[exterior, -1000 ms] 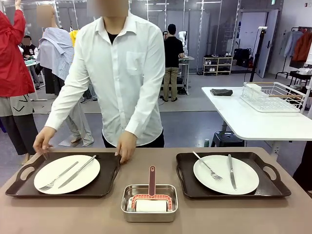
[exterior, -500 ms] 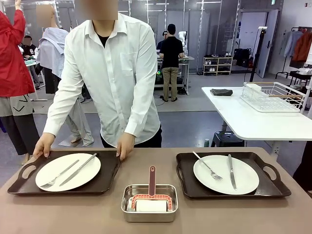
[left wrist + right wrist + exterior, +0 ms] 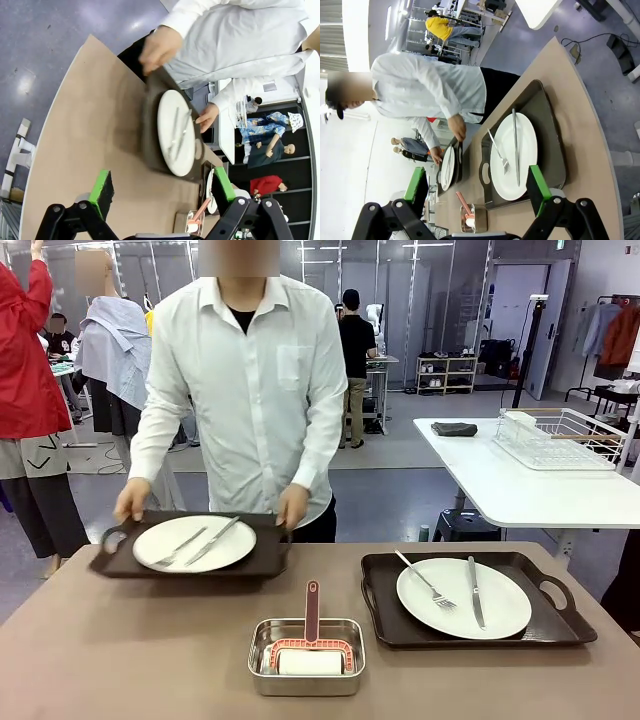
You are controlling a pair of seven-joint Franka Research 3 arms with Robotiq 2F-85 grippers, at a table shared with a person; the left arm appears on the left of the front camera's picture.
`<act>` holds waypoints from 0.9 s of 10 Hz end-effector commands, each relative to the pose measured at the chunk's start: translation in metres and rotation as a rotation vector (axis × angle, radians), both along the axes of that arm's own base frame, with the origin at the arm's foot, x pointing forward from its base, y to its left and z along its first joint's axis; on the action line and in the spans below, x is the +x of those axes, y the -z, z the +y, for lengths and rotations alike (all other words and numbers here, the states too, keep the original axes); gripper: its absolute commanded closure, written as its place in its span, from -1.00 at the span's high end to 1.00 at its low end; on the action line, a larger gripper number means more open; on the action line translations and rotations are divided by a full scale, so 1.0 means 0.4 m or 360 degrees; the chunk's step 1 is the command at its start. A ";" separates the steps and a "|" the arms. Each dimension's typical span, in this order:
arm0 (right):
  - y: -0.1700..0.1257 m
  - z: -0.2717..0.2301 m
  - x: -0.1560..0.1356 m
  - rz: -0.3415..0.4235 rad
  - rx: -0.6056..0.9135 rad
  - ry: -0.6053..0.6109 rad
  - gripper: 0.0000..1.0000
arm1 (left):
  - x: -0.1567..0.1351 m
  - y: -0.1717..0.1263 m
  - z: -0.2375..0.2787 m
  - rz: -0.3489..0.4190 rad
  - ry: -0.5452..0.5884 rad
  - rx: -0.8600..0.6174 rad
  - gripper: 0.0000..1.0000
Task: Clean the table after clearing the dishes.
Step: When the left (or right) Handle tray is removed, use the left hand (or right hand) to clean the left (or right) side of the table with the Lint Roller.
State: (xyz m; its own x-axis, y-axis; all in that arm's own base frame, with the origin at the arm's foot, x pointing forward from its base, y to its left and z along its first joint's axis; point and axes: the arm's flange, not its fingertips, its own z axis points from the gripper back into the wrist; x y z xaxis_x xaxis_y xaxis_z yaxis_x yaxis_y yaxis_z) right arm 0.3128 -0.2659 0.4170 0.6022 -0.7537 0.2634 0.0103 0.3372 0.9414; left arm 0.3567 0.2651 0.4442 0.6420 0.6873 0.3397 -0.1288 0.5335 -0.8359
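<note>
The left gripper point(image 3: 162, 187) has its jaws spread fully, holding and touching nothing. It hangs raised over the desk point(image 3: 110, 660), fingers aimed toward the far left corner. The right gripper point(image 3: 476, 190) has its jaws likewise wide apart and empty, raised over the right half of the desk.

At the middle of the near edge stands one steel pan point(image 3: 306, 656). It holds a white block point(image 3: 310, 662) and a red-handled tool point(image 3: 312, 612) whose handle points toward the far edge.

Beyond it, on the right half and reaching close to the right edge, the resting tray point(image 3: 385, 625) lies flat, dark brown. Its white plate point(image 3: 505, 612) bears one fork point(image 3: 425, 580) and one knife point(image 3: 474, 592), side by side and apart.

Over the far edge, toward the far left corner, the held tray point(image 3: 265, 558) is level and clear of the desk. A person in a white shirt grips it with one hand point(image 3: 131, 502) at one short end and the other hand point(image 3: 293, 506) at the opposite end. Its second plate point(image 3: 160, 537) also carries one fork and one knife.

Totals: two trays, two plates, two forks, two knives, one pan.

Farther right stands a white-topped table point(image 3: 520, 490) bearing a wire rack point(image 3: 560, 438).
</note>
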 end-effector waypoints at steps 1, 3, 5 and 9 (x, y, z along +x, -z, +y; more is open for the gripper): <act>-0.001 -0.001 -0.004 -0.0008 -0.0004 -0.0011 1.00 | -0.002 0.003 0.008 -0.0020 0.0013 -0.0011 1.00; -0.001 -0.001 -0.004 -0.0008 -0.0004 -0.0011 1.00 | -0.002 0.003 0.008 -0.0020 0.0013 -0.0011 1.00; -0.001 -0.001 -0.004 -0.0008 -0.0004 -0.0011 1.00 | -0.002 0.003 0.008 -0.0020 0.0013 -0.0011 1.00; -0.001 -0.001 -0.004 -0.0008 -0.0004 -0.0011 1.00 | -0.002 0.003 0.008 -0.0020 0.0013 -0.0011 1.00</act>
